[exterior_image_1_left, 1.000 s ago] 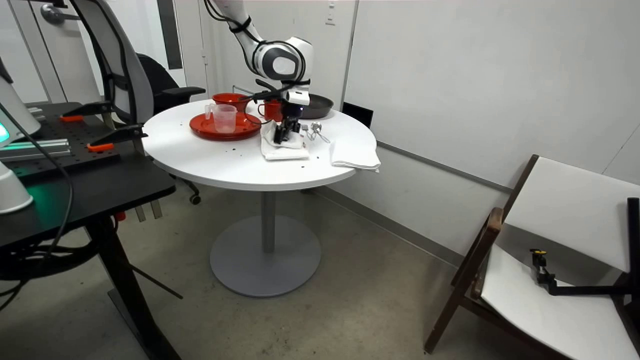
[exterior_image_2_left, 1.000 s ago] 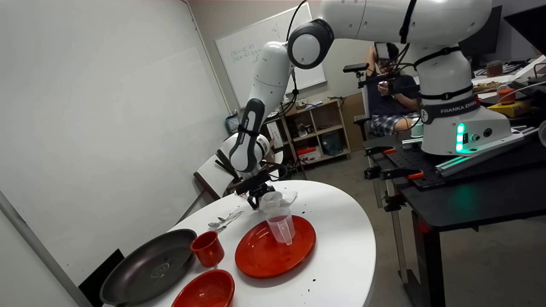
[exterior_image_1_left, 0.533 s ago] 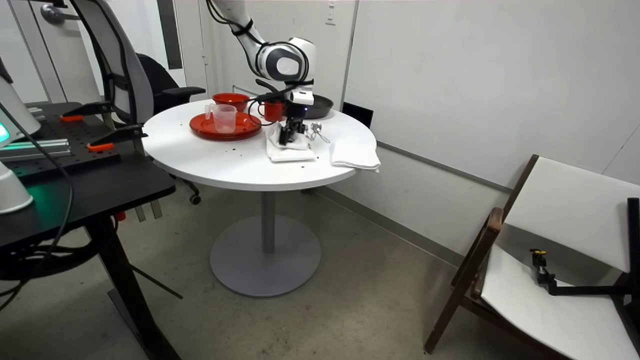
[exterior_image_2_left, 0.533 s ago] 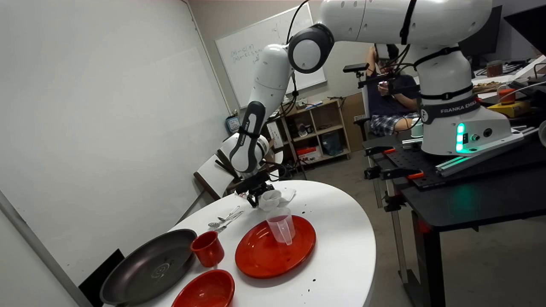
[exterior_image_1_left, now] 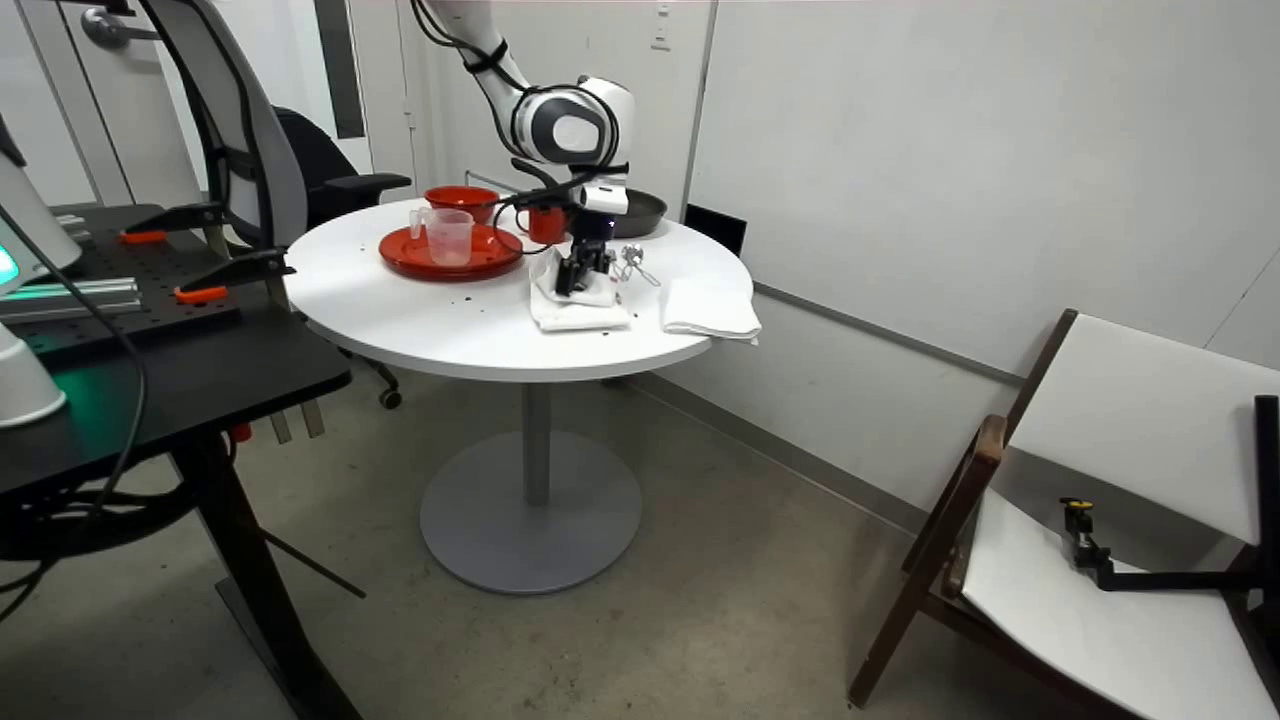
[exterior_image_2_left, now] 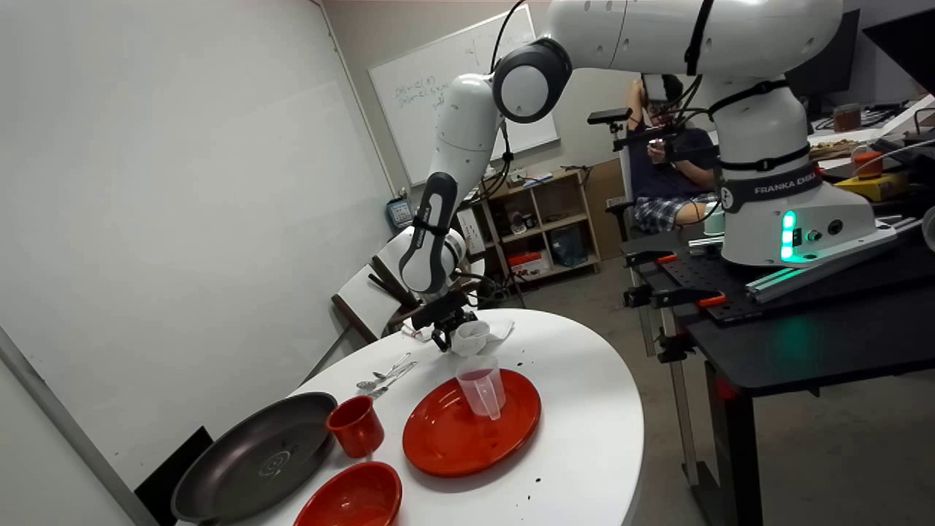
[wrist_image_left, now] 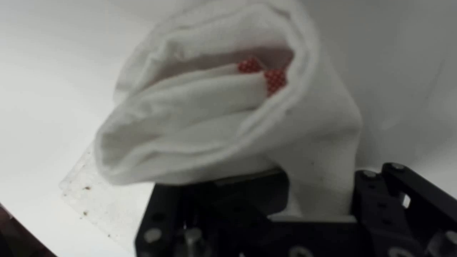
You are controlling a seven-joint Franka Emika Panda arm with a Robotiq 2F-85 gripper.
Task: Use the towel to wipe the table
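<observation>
Both the towel (exterior_image_1_left: 578, 319) and the hand (exterior_image_1_left: 583, 279) slid a bit toward the front edge of the worktop (exterior_image_1_left: 410, 325) in an exterior view; the hand pinches the towel, which lies near that edge.

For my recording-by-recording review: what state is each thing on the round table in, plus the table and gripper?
Gripper, shut on the towel
Towel, bunched at the gripper, partly flat on the table
Table, dark specks on top
Second white cloth, folded, overhanging the edge
Plate, right side up
Measuring cup, upright on the plate
Bowl, right side up
Mug, upright
Pan, right side up
Cutlery, lying flat
</observation>
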